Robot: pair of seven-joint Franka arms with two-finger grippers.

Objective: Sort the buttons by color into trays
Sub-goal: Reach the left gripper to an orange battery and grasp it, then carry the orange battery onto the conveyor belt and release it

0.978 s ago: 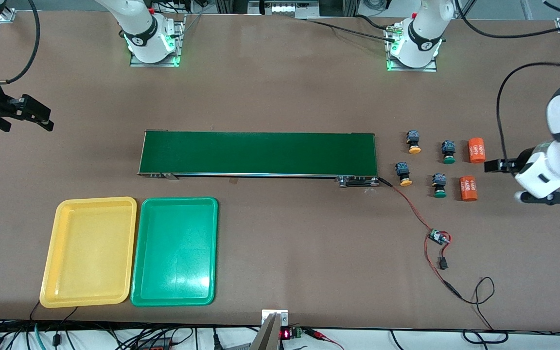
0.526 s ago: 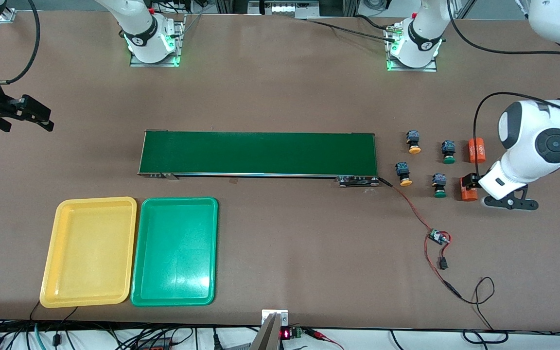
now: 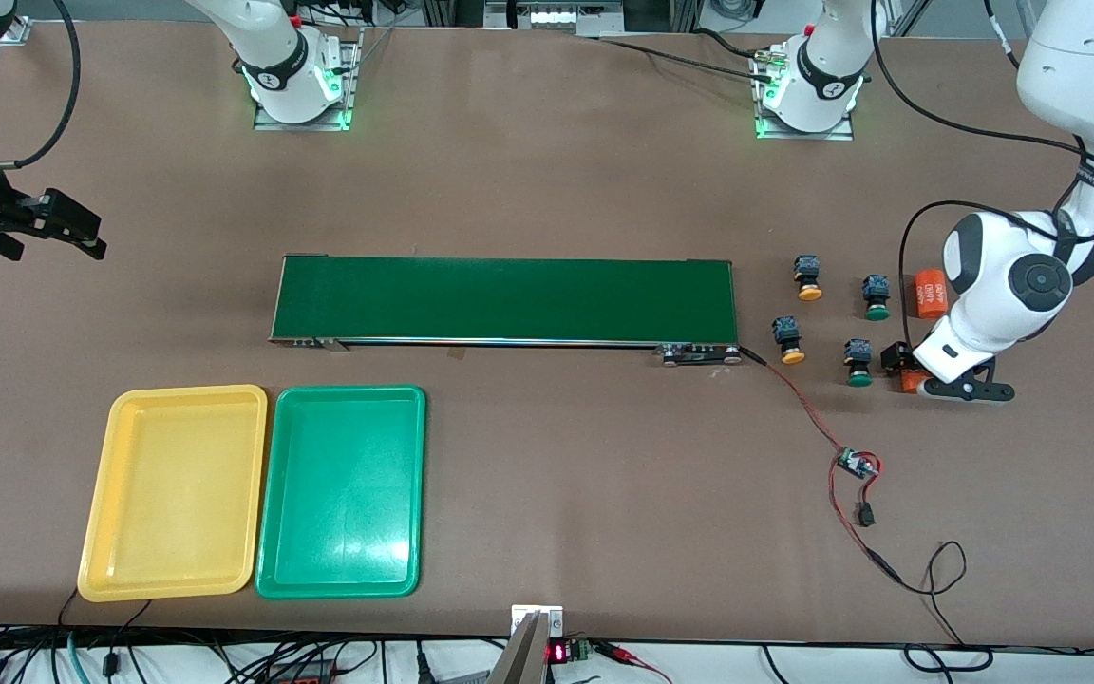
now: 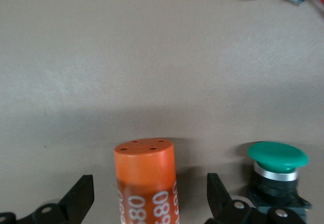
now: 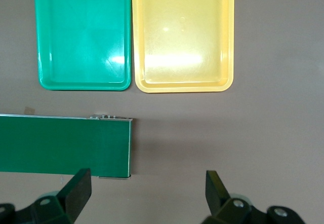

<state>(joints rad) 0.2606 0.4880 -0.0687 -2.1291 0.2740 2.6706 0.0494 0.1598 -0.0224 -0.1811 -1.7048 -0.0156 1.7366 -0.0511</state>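
Four buttons lie between the conveyor's end and the left arm's end of the table. Two have yellow caps (image 3: 808,277) (image 3: 787,340) and two have green caps (image 3: 876,296) (image 3: 857,362). My left gripper (image 3: 905,371) is low over an orange cylinder (image 4: 145,173) beside the nearer green button (image 4: 277,158). It is open, its fingers (image 4: 83,193) either side of the cylinder with gaps. The yellow tray (image 3: 175,492) and green tray (image 3: 341,490) lie side by side nearest the camera. My right gripper (image 3: 63,223) waits open at its own end of the table.
A long dark-green conveyor belt (image 3: 504,299) crosses the middle of the table. A second orange cylinder (image 3: 930,293) lies farther from the camera. A small circuit board (image 3: 856,464) with red and black wires trails from the belt's end toward the camera.
My left arm has swung in from its end of the table and come down around the nearer orange cylinder. The right arm has not moved.
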